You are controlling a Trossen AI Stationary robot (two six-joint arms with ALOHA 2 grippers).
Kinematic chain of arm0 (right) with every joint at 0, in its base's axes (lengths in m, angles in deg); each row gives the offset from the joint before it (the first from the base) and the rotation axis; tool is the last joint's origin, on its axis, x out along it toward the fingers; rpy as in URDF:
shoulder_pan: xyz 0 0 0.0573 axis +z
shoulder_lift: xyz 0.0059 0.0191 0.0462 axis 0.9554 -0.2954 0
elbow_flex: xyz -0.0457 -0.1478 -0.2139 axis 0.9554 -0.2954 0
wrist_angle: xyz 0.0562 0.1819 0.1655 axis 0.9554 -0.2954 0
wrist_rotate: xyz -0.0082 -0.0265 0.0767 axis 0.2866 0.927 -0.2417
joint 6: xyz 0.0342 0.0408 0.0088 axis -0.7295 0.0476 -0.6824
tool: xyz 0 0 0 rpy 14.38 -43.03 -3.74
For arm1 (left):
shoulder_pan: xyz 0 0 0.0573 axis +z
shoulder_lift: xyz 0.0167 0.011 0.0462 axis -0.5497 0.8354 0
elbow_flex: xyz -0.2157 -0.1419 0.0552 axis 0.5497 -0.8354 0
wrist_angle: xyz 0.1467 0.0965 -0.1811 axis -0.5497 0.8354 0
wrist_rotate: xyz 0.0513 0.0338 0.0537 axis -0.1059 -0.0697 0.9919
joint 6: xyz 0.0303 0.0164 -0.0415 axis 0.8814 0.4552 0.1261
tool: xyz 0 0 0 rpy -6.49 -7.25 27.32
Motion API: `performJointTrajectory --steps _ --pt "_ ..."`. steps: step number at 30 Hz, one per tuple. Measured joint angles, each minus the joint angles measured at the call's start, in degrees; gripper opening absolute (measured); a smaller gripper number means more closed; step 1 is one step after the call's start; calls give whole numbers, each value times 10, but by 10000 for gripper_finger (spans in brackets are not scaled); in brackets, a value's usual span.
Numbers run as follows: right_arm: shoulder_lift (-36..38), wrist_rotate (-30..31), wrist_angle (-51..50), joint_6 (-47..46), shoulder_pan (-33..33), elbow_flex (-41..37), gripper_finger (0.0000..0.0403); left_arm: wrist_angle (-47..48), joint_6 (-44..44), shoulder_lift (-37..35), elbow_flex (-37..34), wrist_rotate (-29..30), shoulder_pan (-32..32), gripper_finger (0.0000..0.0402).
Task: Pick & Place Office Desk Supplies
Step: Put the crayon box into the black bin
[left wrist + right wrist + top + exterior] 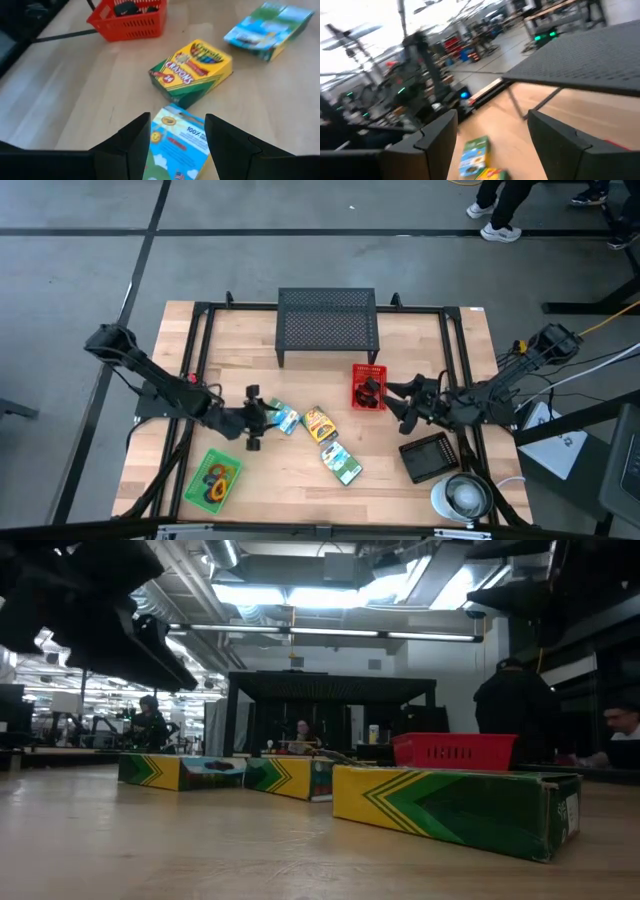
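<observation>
Item: my left gripper (174, 137) hung released above a blue printed crayon box (176, 150); my right gripper (392, 402), also released, hovered beside the red plastic basket (368, 387).

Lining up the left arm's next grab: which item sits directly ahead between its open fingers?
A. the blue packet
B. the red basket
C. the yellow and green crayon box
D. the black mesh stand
A: in the left wrist view the blue packet lies between the open left gripper fingers; the crayon box sits farther on.
</observation>
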Motion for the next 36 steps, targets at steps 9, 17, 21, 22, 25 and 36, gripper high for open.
performJointTrajectory --steps 9,17,21,22,25,36 --pt "0 -48 0 0 -29 0 244 77 0 200 146 98 -35 184" --pt "0 -63 0 20 -32 0 244 245 -77 343 318 128 -44 184" --pt "0 -104 0 20 -32 0 244 344 -143 400 386 130 -47 184" --pt "0 -116 0 20 -32 0 244 368 -162 412 400 131 -49 184" --pt "0 -144 -2 12 -32 0 244 426 -212 442 428 130 -49 184" --pt "0 -162 -10 -13 -33 0 244 555 -365 477 449 119 -57 184"
